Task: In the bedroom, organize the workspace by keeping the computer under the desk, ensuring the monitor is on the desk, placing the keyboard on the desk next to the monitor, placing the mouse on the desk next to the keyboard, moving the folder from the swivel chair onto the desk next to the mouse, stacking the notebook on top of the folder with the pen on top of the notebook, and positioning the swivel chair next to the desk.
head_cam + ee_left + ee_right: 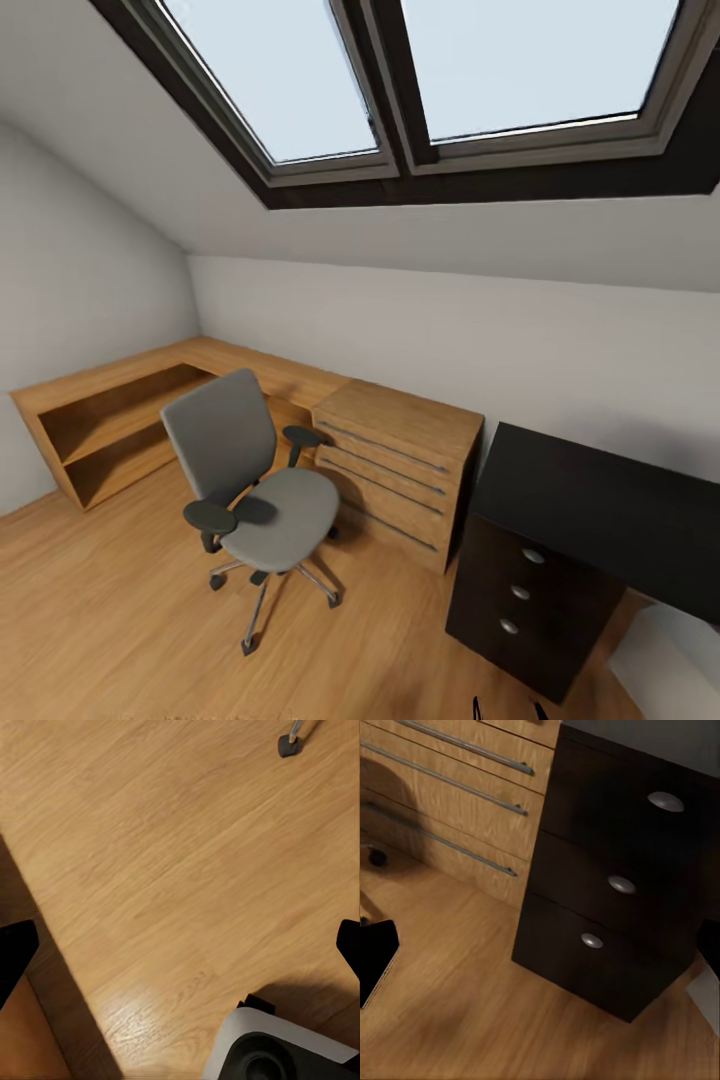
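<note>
Both claws hang spread and empty. In the left wrist view the left gripper [180, 945] has its dark fingertips far apart over bare floor [172, 840], above the robot's own base [277, 1050]. In the right wrist view the right gripper [540, 952] is just as wide, aimed at the desk [607, 885] drawers. I judge they are held low and open because I am driving, not reaching.

Nearest on my right is the desk [590, 500], its black top bare as far as I can see, three round knobs down its drawer front. A pale shape shows under it at the lower right corner, possibly the computer; I cannot tell. Just left of the desk and not quite touching it stands the oak dresser [400, 460].

The chair [250, 480] sits left of the dresser, well apart from the desk, turned half away, its seat bare. No folder lies on it that I can see. Beyond it, the shelves [110, 430] fill the far left corner under the skylight [400, 80].
</note>
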`<state>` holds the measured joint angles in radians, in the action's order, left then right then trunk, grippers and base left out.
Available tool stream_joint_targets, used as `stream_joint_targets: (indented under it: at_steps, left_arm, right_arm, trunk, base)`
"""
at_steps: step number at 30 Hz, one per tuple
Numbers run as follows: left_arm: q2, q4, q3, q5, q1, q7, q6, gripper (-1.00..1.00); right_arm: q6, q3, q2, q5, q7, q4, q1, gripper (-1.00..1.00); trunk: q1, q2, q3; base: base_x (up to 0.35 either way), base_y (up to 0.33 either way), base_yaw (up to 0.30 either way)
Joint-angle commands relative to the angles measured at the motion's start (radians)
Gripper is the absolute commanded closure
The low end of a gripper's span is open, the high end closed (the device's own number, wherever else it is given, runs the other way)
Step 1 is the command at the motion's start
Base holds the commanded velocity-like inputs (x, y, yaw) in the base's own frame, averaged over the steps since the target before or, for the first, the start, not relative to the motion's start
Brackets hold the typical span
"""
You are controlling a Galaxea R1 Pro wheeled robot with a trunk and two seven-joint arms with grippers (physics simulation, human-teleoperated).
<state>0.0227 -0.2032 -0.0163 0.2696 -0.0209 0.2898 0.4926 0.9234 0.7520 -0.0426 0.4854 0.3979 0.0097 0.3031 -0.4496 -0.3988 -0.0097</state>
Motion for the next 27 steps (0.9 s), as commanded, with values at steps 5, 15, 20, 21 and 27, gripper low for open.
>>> stream_joint_targets:
  at_steps: [5,15,20,21,27]
  left_arm:
    - [0.000,0.001,-0.002,0.004,-0.001,0.002,0.003,-1.00]
    - [-0.002,0.002,-0.003,0.003,-0.001,0.002,0.003,-1.00]
    - [-0.003,0.003,-0.004,0.003,-0.001,0.001,0.003,-1.00]
    - [-0.004,0.009,-0.004,0.003,-0.001,0.001,0.003,-1.00]
    - [-0.004,0.024,-0.005,0.002,-0.001,0.001,0.003,-1.00]
  right_arm:
    - [0.002,0.009,0.000,0.004,0.006,0.001,0.001,-1.00]
    - [0.002,0.009,0.000,0.005,0.003,0.001,0.000,-1.00]
    - [0.002,0.009,0.000,0.005,0.002,0.001,0.000,-1.00]
    - [0.002,0.009,0.000,0.005,0.001,0.001,0.000,-1.00]
    - [0.000,0.009,0.000,0.005,0.001,0.001,0.000,-1.00]
  trunk:
    - [0.000,-0.001,-0.001]
    - [0.000,-0.001,-0.001]
    - [0.000,-0.001,-0.001]
    - [0.000,-0.001,-0.001]
    - [0.000,-0.001,-0.001]
  base:
    - [0.000,0.000,0.288]
    - [0.000,0.000,0.288]
    - [0.000,0.000,0.288]
    - [0.000,0.000,0.288]
    - [0.000,0.000,0.288]
